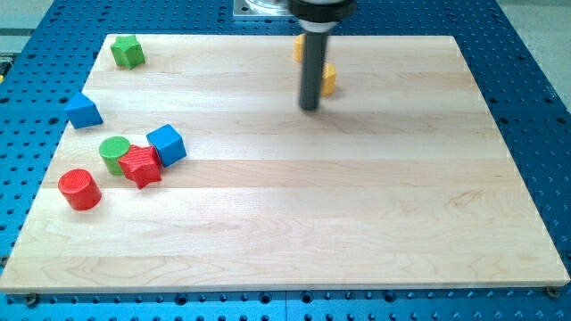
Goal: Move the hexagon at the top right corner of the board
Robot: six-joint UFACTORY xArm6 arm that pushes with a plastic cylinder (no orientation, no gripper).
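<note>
Board: pale wooden panel of glued strips, smooth, lying on a blue perforated table.

Rod: straight dark cylinder, matte, descending from the view's top. It has no jaws and holds nothing; my tip rests at board height, just at 7 o'clock of the yellow block.

Blue cube: glossy, at 2 o'clock of the red star.

Blue block: wedge-like, near the board's 9 o'clock edge.

Red star: ridged, touching the green cylinder.

Red cylinder: smooth, at 7 o'clock of the cluster, apart from it.

Green cylinder: flat-topped.

Green star: at the board's 11 o'clock corner.

Yellow block: largely hidden behind the rod, shape unclear; probably the hexagon the task means. It sits near the top edge around 12 o'clock, well short of the 1 o'clock corner.

Orange block: a sliver beside the rod, shape unclear.

Handling note, as judgement: the tip should pass round to the block's 9 o'clock side and push centrally toward 3 o'clock, slowly, since a faceted piece struck off-centre is likely to rotate and slip off the rod. Keep clear of the orange piece.
</note>
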